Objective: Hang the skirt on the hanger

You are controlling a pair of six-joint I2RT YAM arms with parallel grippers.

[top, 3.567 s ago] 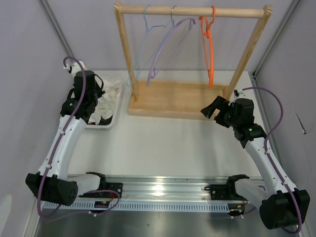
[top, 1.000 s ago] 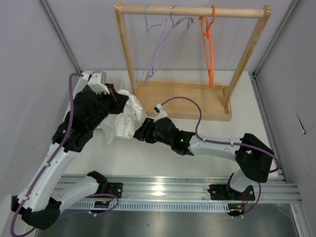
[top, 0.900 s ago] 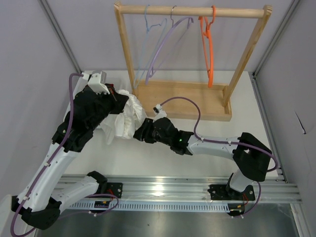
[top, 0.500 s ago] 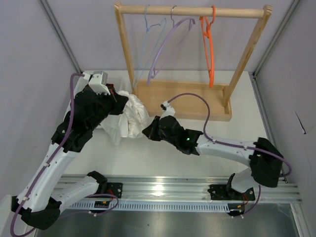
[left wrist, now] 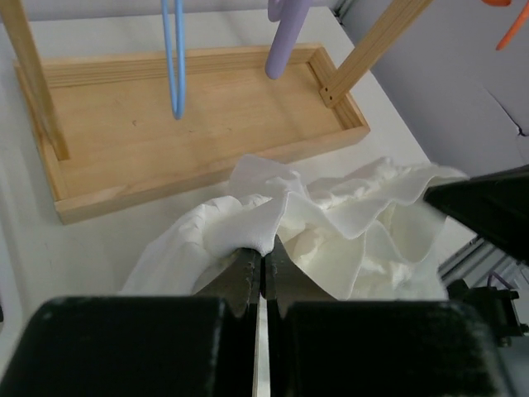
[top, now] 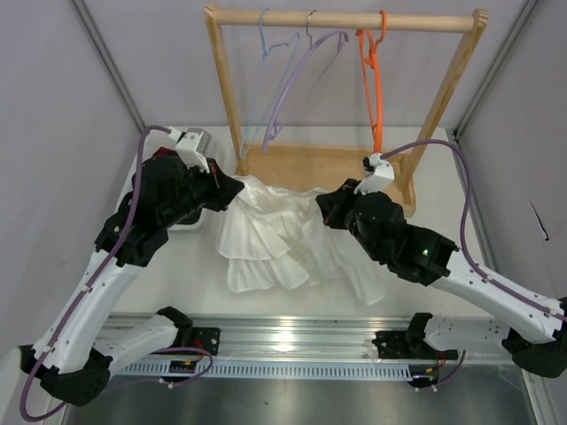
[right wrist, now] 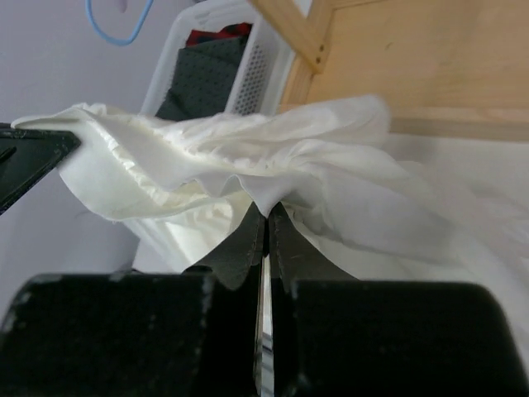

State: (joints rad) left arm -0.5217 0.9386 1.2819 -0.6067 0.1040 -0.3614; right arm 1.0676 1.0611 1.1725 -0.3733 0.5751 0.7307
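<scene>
Top external view: the white, crinkly tiered skirt hangs spread between both grippers, its top edge running left to right before the wooden rack, tiers drooping toward the arm bases. The left gripper and right gripper each pinch a fold of that edge, jaws closed tight. The bright orange thin plastic hanger hangs on that rack behind and above the right gripper, the nearer arm.
</scene>
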